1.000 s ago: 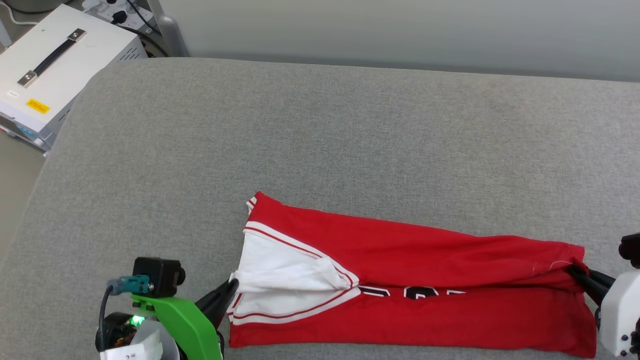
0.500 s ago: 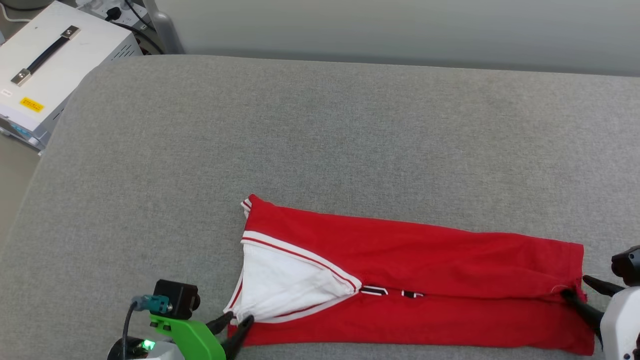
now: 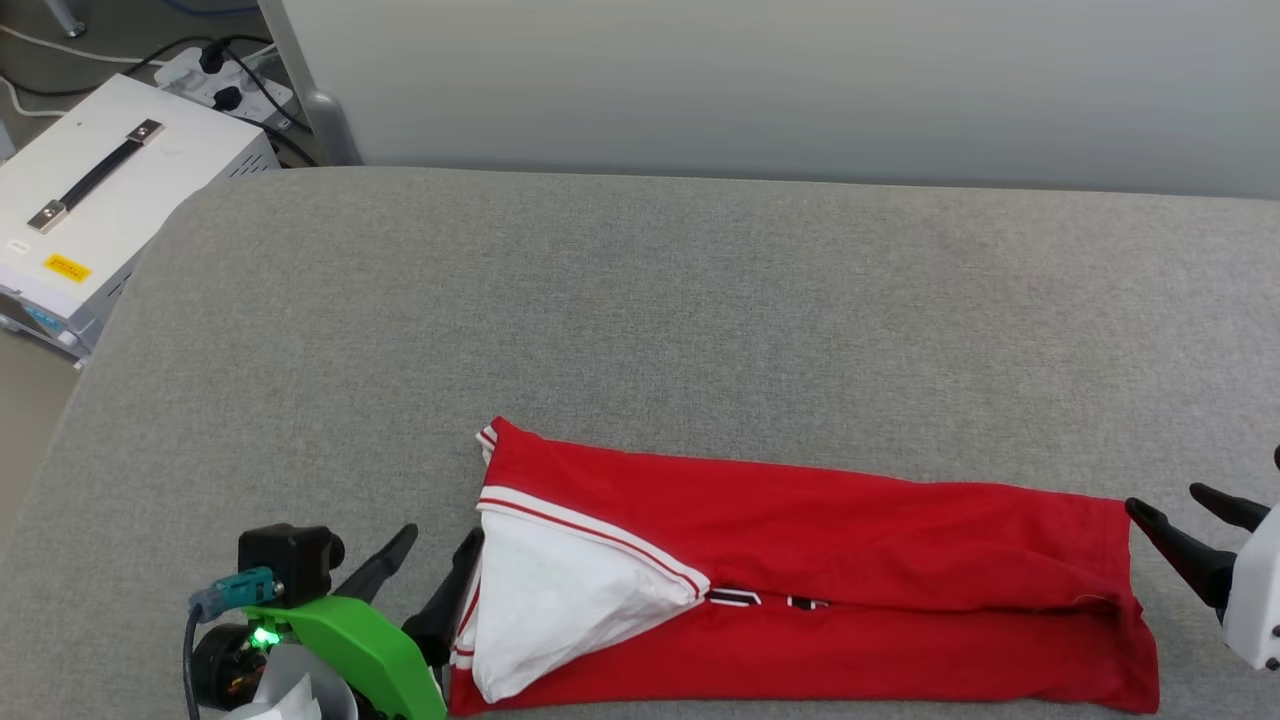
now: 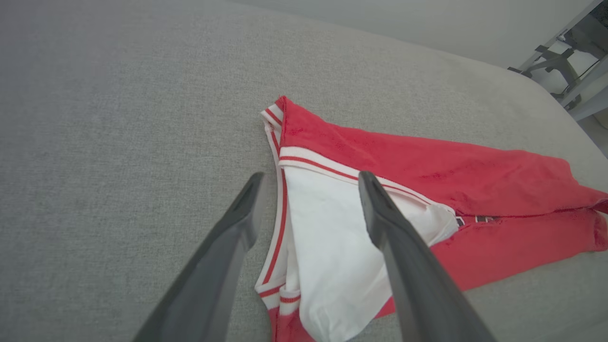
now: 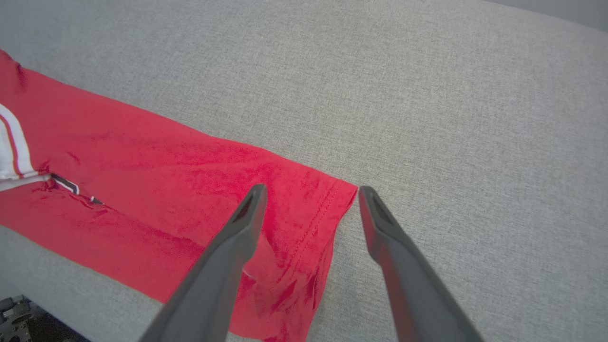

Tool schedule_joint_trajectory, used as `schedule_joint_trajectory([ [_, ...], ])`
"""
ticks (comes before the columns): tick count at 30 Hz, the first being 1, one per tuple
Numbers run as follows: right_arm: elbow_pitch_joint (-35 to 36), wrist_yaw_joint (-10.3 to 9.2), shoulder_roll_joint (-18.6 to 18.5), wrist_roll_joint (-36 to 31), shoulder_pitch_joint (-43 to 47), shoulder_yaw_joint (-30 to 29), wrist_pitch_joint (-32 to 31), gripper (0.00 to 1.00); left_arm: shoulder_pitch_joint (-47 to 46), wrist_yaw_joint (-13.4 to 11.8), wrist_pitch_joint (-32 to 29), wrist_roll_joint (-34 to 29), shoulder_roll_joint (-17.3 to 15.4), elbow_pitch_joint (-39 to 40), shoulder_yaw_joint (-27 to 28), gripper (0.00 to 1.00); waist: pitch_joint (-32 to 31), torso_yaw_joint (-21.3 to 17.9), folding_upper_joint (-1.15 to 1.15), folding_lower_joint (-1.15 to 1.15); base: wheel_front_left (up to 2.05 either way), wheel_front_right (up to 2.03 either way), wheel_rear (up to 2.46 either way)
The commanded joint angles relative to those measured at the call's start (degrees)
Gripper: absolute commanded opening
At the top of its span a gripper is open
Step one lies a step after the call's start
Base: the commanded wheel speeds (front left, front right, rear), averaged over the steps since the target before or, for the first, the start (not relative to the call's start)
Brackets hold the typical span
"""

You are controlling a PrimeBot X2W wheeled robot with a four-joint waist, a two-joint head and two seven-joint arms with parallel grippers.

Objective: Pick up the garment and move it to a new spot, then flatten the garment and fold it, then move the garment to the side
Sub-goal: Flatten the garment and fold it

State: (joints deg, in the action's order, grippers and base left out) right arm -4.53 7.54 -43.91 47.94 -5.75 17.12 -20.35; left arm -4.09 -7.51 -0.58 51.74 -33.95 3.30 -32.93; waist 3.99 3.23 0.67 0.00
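Folded garment (image 3: 850,520) on grey surface (image 3: 640,300)

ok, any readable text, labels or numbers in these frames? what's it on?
Nothing legible.
The garment: chest lettering folded under, only dark white-outlined slivers show.
The white box: yellow sticker, print too small to read.
Same box: white label, too small to read.

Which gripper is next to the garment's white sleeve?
The left gripper, jaws open beside the white sleeve; the right gripper is at the garment's red hem.
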Motion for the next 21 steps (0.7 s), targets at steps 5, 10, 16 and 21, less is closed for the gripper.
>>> schedule_joint_trajectory([
  [5,3.14,-0.05,6.60,-3.52,2.68,-8.59,-5.96,1.00,-2.49,-1.45,8.29,-4.20,1.51,-0.27,2.56,1.00,-0.55,-0.27,-0.67,0.00,0.00,0.00,0.00],
  [10,3.98,-0.05,14.42,-10.66,5.05,-14.85,-11.33,1.00,-3.53,-3.27,14.70,-8.60,4.15,-1.44,5.68,1.00,0.35,0.07,-0.67,0.00,0.00,0.00,0.00],
  [16,1.80,-0.05,22.79,-18.79,6.21,-21.32,-13.87,1.00,-3.09,-1.90,15.54,-15.60,8.20,-1.36,12.38,1.00,1.80,0.37,-0.67,0.00,0.00,0.00,0.00],
  [21,-1.09,-0.05,27.15,-22.86,6.34,-25.33,-14.60,1.00,-1.26,1.59,15.56,-20.08,11.09,-1.76,17.57,1.00,2.65,0.58,-0.67,0.00,0.00,0.00,0.00],
])
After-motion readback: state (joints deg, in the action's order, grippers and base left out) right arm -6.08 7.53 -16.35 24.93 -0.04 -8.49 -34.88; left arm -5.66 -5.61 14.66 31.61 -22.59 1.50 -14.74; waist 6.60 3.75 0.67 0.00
